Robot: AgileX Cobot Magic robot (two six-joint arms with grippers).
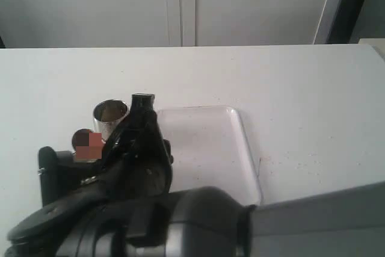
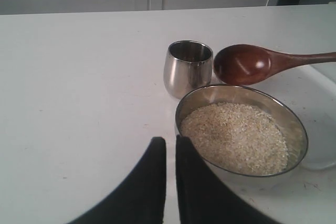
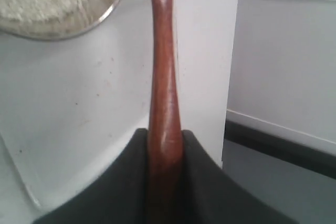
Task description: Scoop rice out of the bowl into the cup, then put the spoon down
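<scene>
Two steel vessels stand close together on the white counter (image 2: pixel 79 103): a small cup (image 2: pixel 188 69) and, just beside it, a wide shallow bowl (image 2: pixel 291 121) holding a bed of off-white rice (image 2: pixel 233 137). The bowl sits at the edge of a clear plastic tray (image 1: pixel 204 148).

The right fingers (image 3: pixel 202 161) are clamped on the slim handle of a dark reddish-brown wooden spoon (image 3: pixel 163 77), one on each side of it. The spoon's round glossy end is just beside the cup, by the bowl's far rim, and looks empty. Whether it touches either vessel cannot be told.

The left fingers (image 2: pixel 157 153) are drawn nearly together with only a thin slit between them and nothing in it. They are held high above the counter, well short of the bowl and apart from the cup.
</scene>
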